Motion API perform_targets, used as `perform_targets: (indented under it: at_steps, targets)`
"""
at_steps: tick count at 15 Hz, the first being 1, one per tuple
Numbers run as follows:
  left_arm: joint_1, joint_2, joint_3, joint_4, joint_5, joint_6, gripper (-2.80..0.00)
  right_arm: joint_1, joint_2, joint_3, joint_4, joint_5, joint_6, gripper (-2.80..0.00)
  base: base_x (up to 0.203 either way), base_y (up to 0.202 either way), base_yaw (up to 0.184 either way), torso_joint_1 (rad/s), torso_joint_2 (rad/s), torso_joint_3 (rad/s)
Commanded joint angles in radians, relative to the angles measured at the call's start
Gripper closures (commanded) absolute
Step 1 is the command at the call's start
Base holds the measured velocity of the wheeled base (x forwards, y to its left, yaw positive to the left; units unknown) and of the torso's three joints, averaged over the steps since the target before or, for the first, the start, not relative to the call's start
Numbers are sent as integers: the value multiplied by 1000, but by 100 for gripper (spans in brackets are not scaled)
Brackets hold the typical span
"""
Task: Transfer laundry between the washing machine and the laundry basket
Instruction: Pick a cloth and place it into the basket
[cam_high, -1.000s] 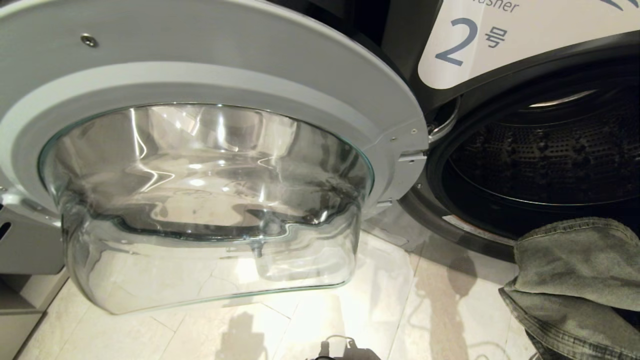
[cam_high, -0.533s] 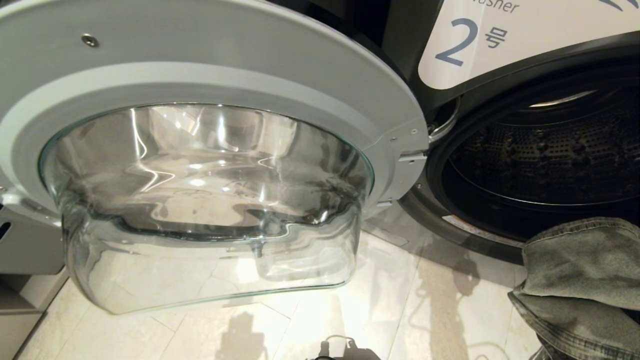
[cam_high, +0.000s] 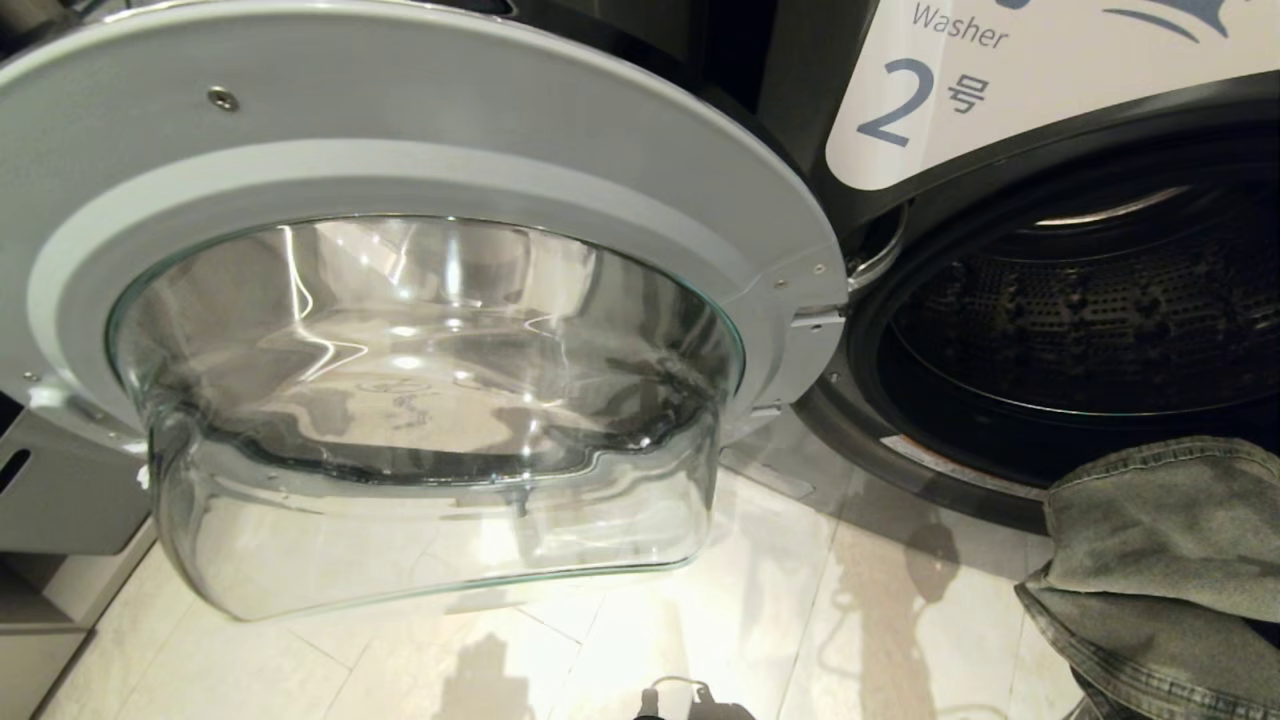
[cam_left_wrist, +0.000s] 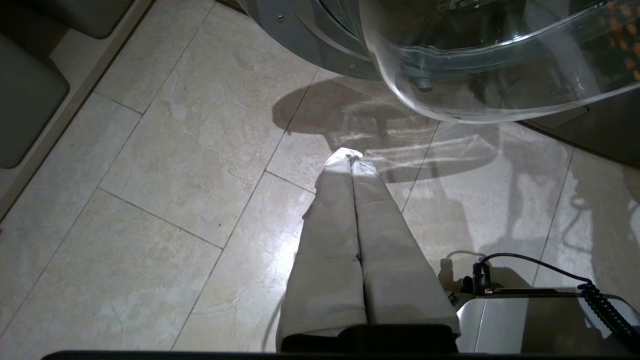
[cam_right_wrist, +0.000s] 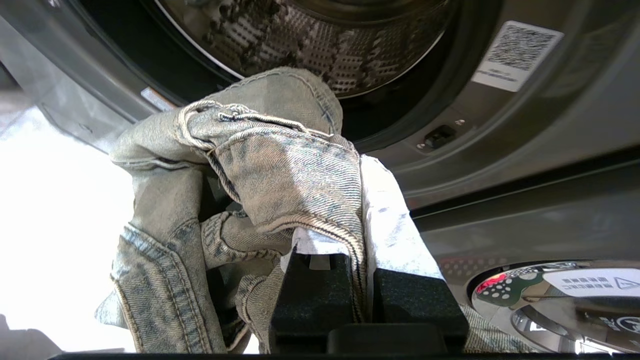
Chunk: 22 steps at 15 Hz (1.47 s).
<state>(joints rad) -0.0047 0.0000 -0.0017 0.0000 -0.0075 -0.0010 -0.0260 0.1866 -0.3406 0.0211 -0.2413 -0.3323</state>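
Nearest, right gripper (cam_right_wrist: 367, 280): clamped tight on a fold of the grey-green denim garment (cam_right_wrist: 260, 170), cloth pinched between its white-wrapped fingers (cam_right_wrist: 387, 220). The rest of the garment bunches and hangs around them. In the head view the garment (cam_high: 1160, 560) sits at the lower right, just in front of and below the drum opening.

Left gripper (cam_left_wrist: 351, 159): closed on nothing, fingertips together, pointing nearly level over the tiled floor (cam_left_wrist: 165, 165) beside the door; parked.

Middle ground: the open door (cam_high: 420, 400) of the washing machine (cam_high: 800, 120) numbered 2, glass bowl bulging toward the camera, hinged on the left of the opening.

Farthest: the perforated drum (cam_high: 1090, 300), dark, no other laundry visible inside from here. The laundry basket is in no view.

Change: over the last second the garment has edged rightward and a little lower in the head view, away from the door's hinge side. In the final half second the door and label slid down while the garment stayed put in the view, more of the label showing; that is the camera tilting, not the things.

Reading: garment held at the drum's mouth, neither inside nor in the basket. Which way it is travelling I cannot tell.
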Motion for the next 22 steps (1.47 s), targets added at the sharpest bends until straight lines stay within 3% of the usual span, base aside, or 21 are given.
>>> perform_targets:
  at_steps: [1,17,22]
  targets:
    - [0,0,0,0,0,-1,0,0,1,5,0,-1,-2,0,0,0,0,7,2,173]
    - [0,0,0,0,1,1,0,4,-4,2,0,5,9,0,0,0,0,3,0,175]
    - [0,0,0,0,0,1,0,4,-4,3,0,5,9,0,2,6,-133,1,0,10]
